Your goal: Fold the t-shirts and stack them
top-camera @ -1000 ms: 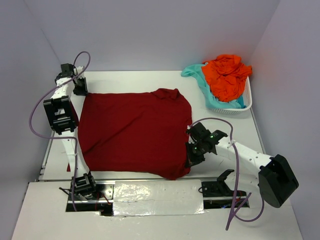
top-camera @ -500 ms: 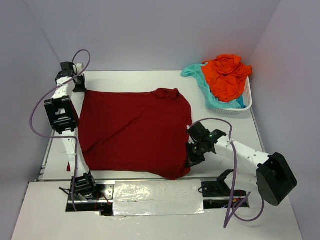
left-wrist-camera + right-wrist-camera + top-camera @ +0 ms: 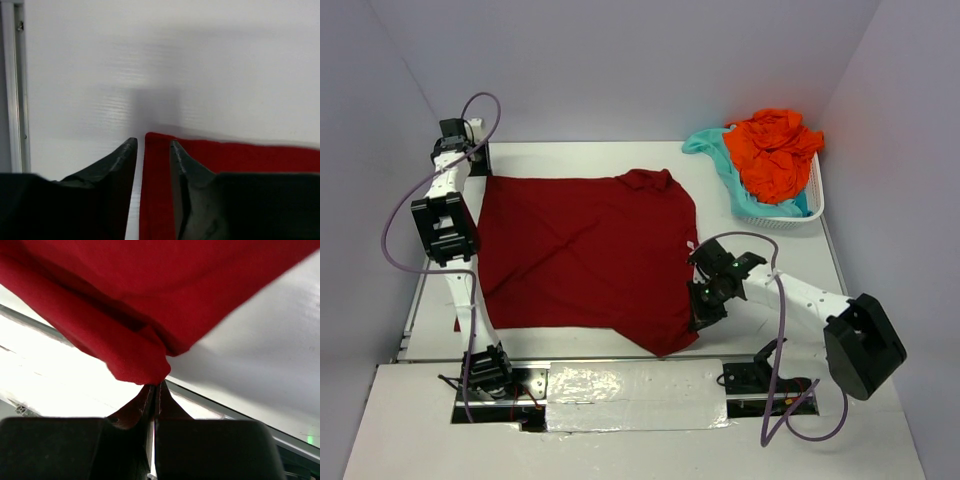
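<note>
Top external: flattening dark red t-shirt (image 3: 580, 250) on table (image 3: 770, 260), pinching near-right corner with right gripper (image 3: 156, 386), with left gripper (image 3: 151, 144) slightly parted over far-left corner. Next, probably: regrip, fold.

Dark red shirt (image 3: 585, 255) on the move: whole cloth dragged away from basket (image 3: 802, 212). Collar and basket-side edge now farther from it, wider gap opening. Front hem pulled in, especially at end far from basket, bending more sharply toward near-right corner. Left gripper (image 3: 151, 145) retreated farther from basket; jaws pinched shut half a second back, now parted narrowly, shirt corner showing in gap. Right gripper (image 3: 156, 386) edged away from basket with cloth, elbow swinging after it.
</note>
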